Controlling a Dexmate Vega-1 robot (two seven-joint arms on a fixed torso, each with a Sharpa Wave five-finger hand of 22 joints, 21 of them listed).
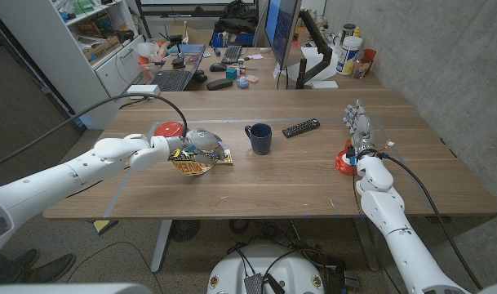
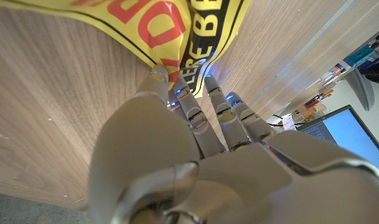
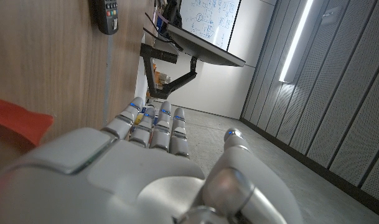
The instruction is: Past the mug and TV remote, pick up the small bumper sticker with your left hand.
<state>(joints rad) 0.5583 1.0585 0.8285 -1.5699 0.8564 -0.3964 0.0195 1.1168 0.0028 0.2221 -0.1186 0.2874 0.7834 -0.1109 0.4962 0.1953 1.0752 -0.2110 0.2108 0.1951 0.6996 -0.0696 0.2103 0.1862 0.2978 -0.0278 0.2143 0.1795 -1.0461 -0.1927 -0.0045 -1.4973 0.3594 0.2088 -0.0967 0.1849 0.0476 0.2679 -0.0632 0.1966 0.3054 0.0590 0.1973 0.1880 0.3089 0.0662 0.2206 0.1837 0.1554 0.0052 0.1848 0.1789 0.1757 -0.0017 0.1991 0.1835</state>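
A wooden worktop (image 1: 313,175) carries a few objects. The robot's white left hand (image 1: 179,152) reaches in from the left and pinches a yellow bumper sticker with black and red lettering (image 1: 196,164), left of centre on the worktop. In the left wrist view the fingertips (image 2: 157,76) meet the crumpled edge of the sticker (image 2: 177,31), which hangs in front of the wood. A red round object (image 1: 169,129) lies farther left, past the hand. A dark blue ceramic mug (image 1: 259,138) stands near the centre, right of the sticker. A black TV remote (image 1: 301,127) lies farther right and slightly farther away. The right hand (image 1: 358,131) stands at the right side with fingers straight and together, holding nothing. A small red object (image 1: 344,161) sits next to its wrist.
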